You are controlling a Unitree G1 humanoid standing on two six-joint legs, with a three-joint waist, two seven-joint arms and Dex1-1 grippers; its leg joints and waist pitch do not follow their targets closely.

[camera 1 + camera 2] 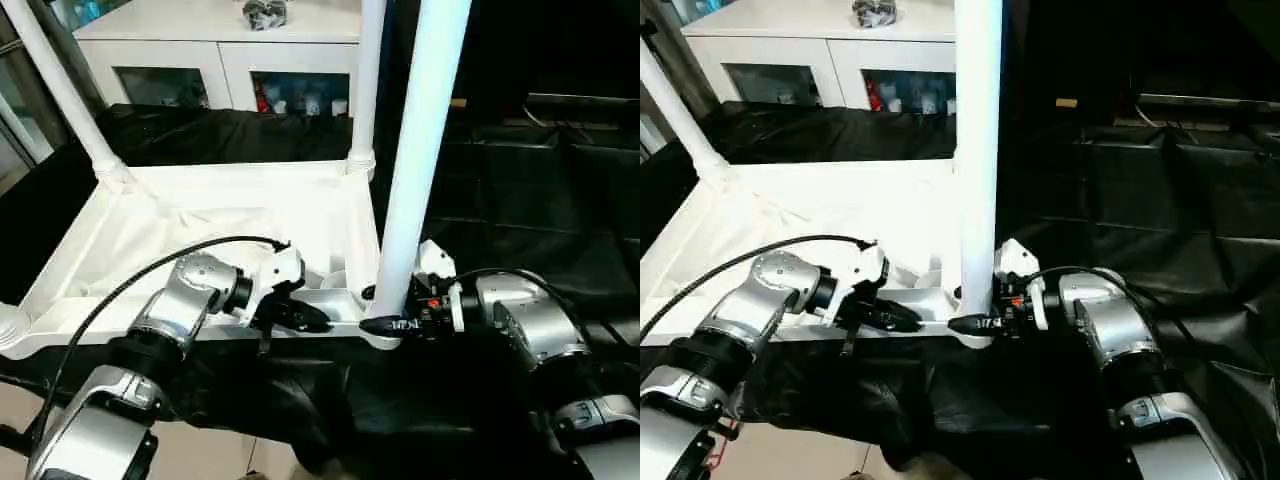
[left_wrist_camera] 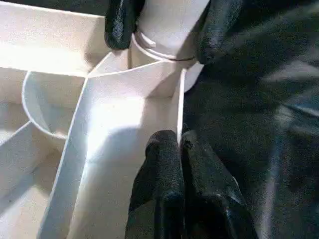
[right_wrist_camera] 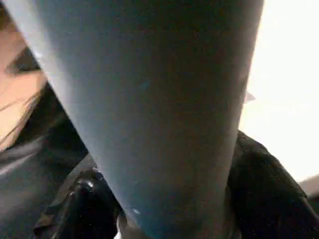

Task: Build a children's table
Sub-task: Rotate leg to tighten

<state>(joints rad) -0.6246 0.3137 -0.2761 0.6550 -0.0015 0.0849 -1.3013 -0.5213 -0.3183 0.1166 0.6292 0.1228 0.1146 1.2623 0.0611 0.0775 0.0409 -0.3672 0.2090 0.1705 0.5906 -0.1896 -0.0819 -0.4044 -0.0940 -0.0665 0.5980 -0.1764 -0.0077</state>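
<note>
Fingers (image 2: pixel 169 169) of the left gripper (image 1: pixel 300 316) are pinched tight on the thin rim wall of the upturned tabletop (image 1: pixel 200 225), right by the near corner socket (image 2: pixel 159 74). Right gripper (image 1: pixel 385 310) has its fingers (image 2: pixel 119 22) spread around the base of the upright leg (image 1: pixel 420 150) standing in that socket, one on each side, hugging it. Tabletop lies ribbed side up on the black-draped surface (image 1: pixel 520 200), two more legs (image 1: pixel 365 80) standing in its far corners, white cabinet (image 1: pixel 215 60) behind.

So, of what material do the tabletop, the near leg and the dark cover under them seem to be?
Tabletop: white moulded plastic, it seems, with thin ribs and a soft sheen.
Near leg: smooth white tube, likely plastic too, with an even gloss.
Dark cover: black cloth or thin sheet, going by its folds; I cannot tell which.
</note>
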